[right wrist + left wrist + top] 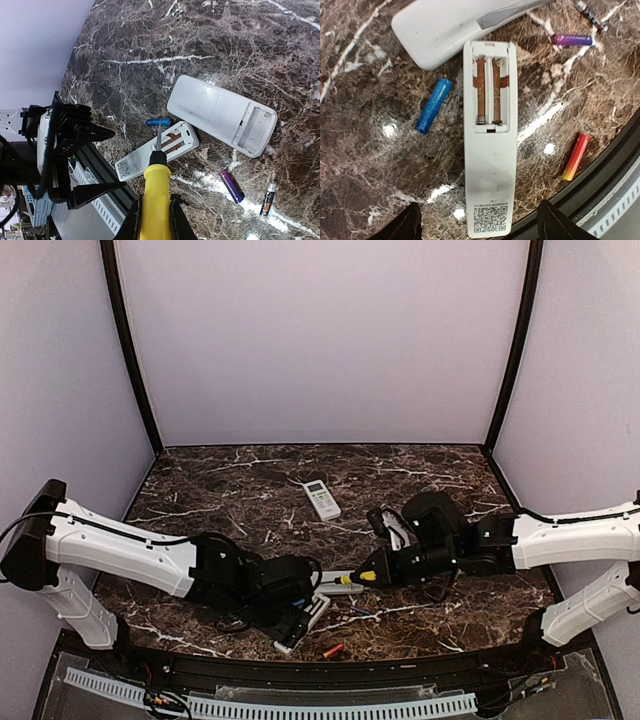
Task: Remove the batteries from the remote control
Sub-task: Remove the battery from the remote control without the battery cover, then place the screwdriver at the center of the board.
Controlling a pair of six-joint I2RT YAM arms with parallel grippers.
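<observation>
Top view: the left hand [290,618] hangs over the open remote [316,610] near the front edge of the bench [230,480]. The right hand [385,570] is clamped on the yellow handle of the screwdriver [360,577], whose shaft points toward that remote. Left wrist view: the left hand's fingers [405,225] stand wide apart on either side of the remote's lower end and grip nothing. The compartment is empty, a blue battery [433,105] lies just beside the casing, and a loose red-orange battery [576,156] lies near the bench's edge. Hazard — the remote is unrestrained, so a prying push can slide or spin it. Right wrist view: the screwdriver tip lies over the compartment end of the remote, close to the blue battery; contact cannot be judged. Hazard — a slipping tip can scrape the spring contacts or flick a freed cell, which can roll off the nearby bench edge.
</observation>
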